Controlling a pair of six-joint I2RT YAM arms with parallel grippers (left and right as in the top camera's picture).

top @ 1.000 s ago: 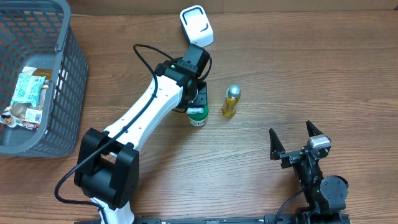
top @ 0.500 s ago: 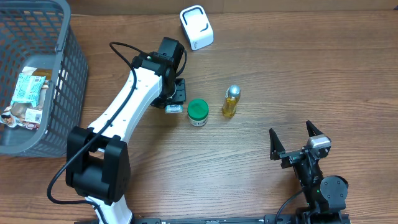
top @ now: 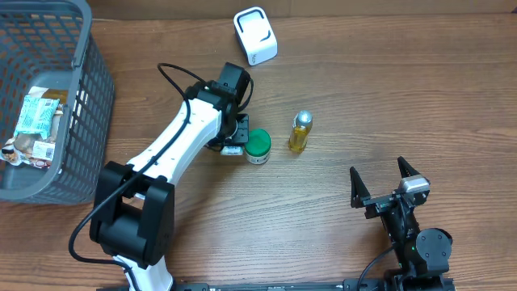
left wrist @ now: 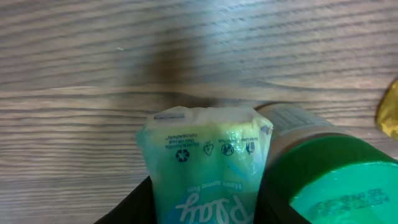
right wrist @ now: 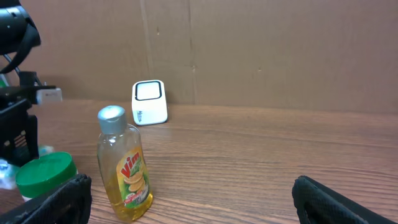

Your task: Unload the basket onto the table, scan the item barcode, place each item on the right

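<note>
Gripping the teal packet (left wrist: 205, 152) between part-closed jaws, the left pincer (top: 232, 143) sits beside the jar (top: 258, 145).

we see the left arm (top: 174, 149) has white links, black joints and a looping black cable; right gripper (top: 377, 168) looks black, maybe grey-topped.

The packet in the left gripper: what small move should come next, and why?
Probably lower the packet to the table beside the green-lidded jar. The left gripper grips it low, close beside the jar, while the white scanner stands farther back, so a sideways carry might knock the jar.
</note>
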